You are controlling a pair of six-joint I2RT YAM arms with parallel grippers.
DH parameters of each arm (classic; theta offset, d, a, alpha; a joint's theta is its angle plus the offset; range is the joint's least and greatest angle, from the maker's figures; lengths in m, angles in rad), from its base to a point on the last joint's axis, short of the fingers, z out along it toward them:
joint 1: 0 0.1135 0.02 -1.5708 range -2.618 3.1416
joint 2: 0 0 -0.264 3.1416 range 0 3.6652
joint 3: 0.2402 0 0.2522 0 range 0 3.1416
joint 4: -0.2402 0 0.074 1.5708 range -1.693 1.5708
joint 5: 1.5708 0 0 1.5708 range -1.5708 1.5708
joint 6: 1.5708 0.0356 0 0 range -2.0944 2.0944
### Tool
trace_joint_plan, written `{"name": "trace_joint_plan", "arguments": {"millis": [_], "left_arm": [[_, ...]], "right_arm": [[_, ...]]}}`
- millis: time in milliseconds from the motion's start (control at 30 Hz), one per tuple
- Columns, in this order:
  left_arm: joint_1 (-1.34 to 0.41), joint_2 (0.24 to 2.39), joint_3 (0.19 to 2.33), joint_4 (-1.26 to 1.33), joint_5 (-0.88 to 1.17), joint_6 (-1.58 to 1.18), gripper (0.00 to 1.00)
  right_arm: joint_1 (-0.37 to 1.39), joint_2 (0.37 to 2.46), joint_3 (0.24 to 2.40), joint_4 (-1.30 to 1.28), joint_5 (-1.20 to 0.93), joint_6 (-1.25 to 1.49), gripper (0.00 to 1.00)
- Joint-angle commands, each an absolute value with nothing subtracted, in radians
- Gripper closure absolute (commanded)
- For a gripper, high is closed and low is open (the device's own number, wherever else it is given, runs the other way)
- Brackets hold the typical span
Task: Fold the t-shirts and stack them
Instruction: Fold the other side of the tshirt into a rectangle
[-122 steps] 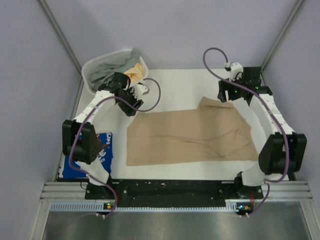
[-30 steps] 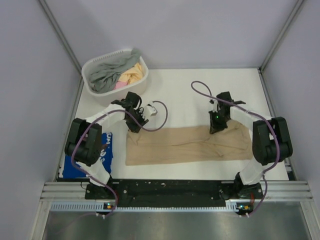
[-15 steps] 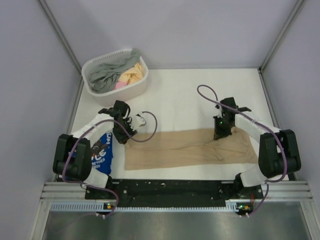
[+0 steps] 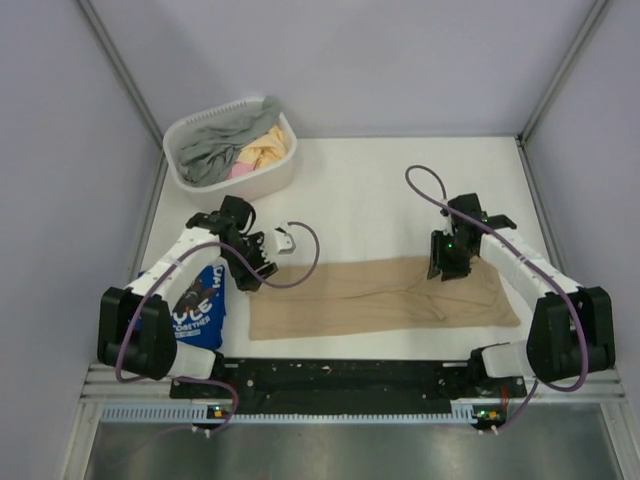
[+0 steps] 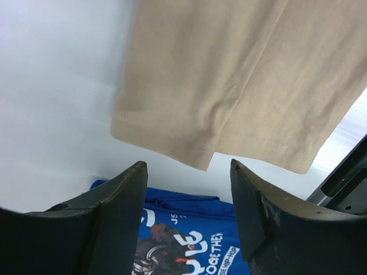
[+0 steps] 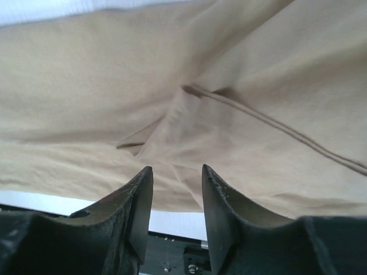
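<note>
On the white tabletop (image 4: 370, 190), seen from above, the folded tan t-shirt (image 4: 380, 295) lies lengthwise left-to-right, with the left gripper (image 4: 252, 272) at its left end and the right gripper (image 4: 445, 265) over its right part; the left wrist view shows released, empty jaws facing its hem above the blue t-shirt (image 5: 183, 252), and the right wrist view shows released jaws over the tan cloth.

The tan t-shirt (image 4: 370, 295) is soft matt cloth (stitched hems), the basket (image 4: 245, 185) smooth white plastic.

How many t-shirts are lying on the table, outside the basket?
2. The tan t-shirt lies folded across the near middle; the blue t-shirt lies at the near left, partly under the left arm. Clothes in the basket may hide more.
</note>
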State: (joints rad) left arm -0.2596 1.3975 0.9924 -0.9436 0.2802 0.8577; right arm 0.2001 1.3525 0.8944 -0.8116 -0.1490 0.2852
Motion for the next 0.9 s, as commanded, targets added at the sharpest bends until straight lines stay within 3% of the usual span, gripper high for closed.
{"name": "trace_joint_plan", "arguments": {"millis": [0, 300, 533, 600, 700, 800, 867], "left_arm": [[-0.275, 1.387, 1.011, -0.950, 0.383, 0.995, 0.33], [-0.288, 1.446, 0.933, -0.885, 0.327, 1.184, 0.32], [-0.288, 1.528, 0.916, -0.858, 0.255, 1.167, 0.38], [-0.288, 1.529, 0.902, -0.836, 0.235, 1.155, 0.47], [-0.287, 1.526, 0.902, -0.824, 0.207, 1.140, 0.63], [-0.287, 1.523, 0.913, -0.827, 0.203, 1.124, 0.84], [-0.287, 1.529, 0.931, -0.825, 0.199, 1.102, 1.00]], "right_arm": [[0.196, 1.345, 0.966, -0.799, -0.005, 0.324, 0.59], [0.155, 1.439, 0.942, -0.628, -0.055, 0.419, 0.53], [0.182, 1.565, 0.968, -0.604, -0.017, 0.400, 0.59], [0.192, 1.578, 0.966, -0.604, -0.014, 0.397, 0.66], [0.190, 1.582, 0.959, -0.607, -0.008, 0.387, 0.85], [0.192, 1.563, 0.959, -0.618, -0.005, 0.380, 0.99], [0.190, 1.546, 0.969, -0.632, -0.005, 0.376, 1.00]]}}
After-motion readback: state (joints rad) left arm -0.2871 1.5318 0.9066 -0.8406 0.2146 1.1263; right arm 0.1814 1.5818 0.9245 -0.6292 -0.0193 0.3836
